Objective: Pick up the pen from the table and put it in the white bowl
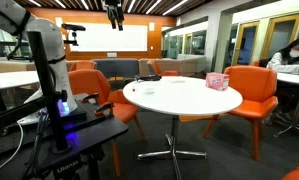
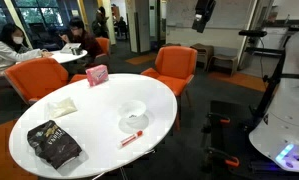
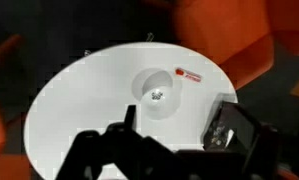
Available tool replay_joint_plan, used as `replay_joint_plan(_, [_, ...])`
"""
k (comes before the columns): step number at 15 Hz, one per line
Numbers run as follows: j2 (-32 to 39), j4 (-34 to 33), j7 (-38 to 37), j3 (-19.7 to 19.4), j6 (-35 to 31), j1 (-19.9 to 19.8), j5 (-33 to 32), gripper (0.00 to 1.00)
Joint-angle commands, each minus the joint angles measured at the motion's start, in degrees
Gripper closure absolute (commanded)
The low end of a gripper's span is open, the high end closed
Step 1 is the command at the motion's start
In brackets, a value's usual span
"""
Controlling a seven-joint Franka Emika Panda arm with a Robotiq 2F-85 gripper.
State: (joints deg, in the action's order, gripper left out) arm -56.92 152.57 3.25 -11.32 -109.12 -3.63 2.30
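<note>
We see a white arm built of rounded, glossy segments, and in both exterior views a blue light glows at its base. At its end we find the gripper, black and blocky, blurred in the wrist view

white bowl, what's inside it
The white bowl holds no pen; the pen lies beside it on the table. The wrist view shows a small speck at its centre, too blurred to identify. Nothing covers it.
</note>
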Motion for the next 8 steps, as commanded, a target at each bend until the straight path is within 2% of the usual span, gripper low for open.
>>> replay_joint_plan(1, [0.2, -0.2, 0.7, 0.7, 0.2, -1.0, 0.8, 0.0])
replay_joint_plan(4, [0.2, -0.2, 0.7, 0.7, 0.2, -1.0, 0.8, 0.0])
replay_joint_plan(8, [5.4, -2.2, 2.8, 2.5, 0.0, 1.3, -0.6, 0.0])
